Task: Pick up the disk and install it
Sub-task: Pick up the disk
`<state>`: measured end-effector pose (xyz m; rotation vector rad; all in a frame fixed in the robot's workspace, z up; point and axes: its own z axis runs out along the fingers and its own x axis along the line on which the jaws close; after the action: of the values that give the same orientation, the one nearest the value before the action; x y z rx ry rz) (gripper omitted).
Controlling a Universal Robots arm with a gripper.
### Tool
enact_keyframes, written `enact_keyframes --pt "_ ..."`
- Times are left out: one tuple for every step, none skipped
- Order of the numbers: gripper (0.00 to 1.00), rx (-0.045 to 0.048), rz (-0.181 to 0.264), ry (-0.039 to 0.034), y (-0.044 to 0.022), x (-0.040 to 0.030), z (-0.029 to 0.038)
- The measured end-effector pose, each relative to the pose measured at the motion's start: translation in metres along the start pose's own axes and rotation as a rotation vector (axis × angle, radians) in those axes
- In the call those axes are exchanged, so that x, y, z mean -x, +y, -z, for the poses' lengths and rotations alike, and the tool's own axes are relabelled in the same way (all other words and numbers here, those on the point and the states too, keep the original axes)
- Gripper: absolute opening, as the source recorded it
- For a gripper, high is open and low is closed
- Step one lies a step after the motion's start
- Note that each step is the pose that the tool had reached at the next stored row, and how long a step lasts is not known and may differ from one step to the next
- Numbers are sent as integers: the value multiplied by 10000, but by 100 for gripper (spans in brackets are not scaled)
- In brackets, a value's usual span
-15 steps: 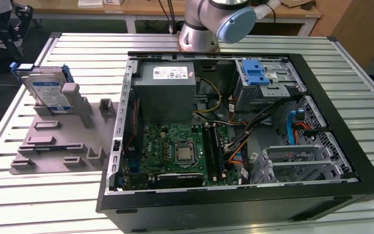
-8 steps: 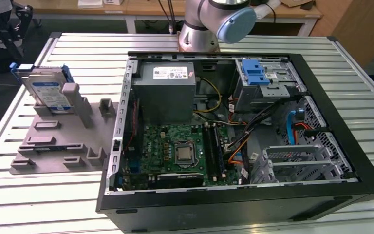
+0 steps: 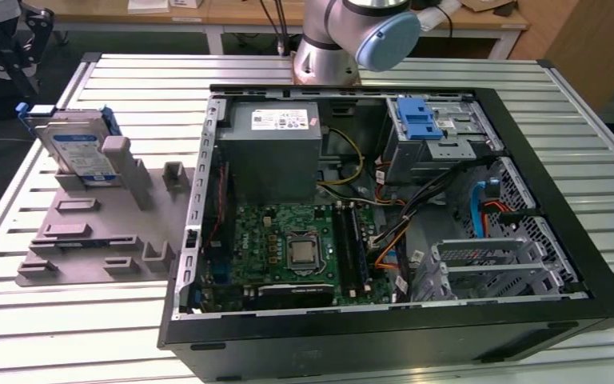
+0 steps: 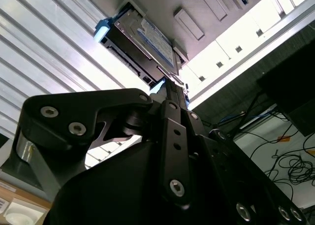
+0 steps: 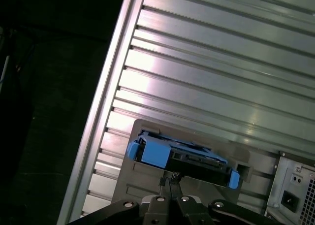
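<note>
You had the disk (image 3: 77, 148) standing on edge in its blue carrier, slotted into the grey holder (image 3: 105, 240). The holder sat on the slatted metal table (image 3: 61, 336) at the exterior view's left, just beside the open computer case (image 3: 563, 200). In the first wrist view, the gripper (image 5: 168, 177) hung close over the disk's upper edge. Its fingertips were pressed together with nothing between them. You could not tell whether they touched the disk.

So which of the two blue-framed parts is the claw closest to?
The hard drive in its blue carrier, standing in the grey holder outside the case; the claw is close to it. The other blue bracket sits inside the case.
</note>
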<state>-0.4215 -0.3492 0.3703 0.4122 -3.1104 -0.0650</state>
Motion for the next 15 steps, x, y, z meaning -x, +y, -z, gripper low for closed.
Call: enact_keyframes --pt "11 0 11 0 0 0 0" --pt "11 0 22 0 0 0 0" --pt "11 0 32 1 0 0 0" --pt "11 0 42 2 0 0 0" --pt "11 0 52 2 0 0 0" --pt "11 0 65 3 0 0 0" --pt "11 0 82 2 0 0 0" --pt "11 1 101 4 0 0 0" --pt "11 0 123 5 0 0 0" --pt "11 0 145 5 0 0 0" --pt "11 1 165 6 0 0 0" --pt "11 1 183 8 0 0 0" --pt "11 0 200 9 0 0 0" --pt "11 0 214 8 0 0 0" --pt "11 1 229 9 0 0 0"
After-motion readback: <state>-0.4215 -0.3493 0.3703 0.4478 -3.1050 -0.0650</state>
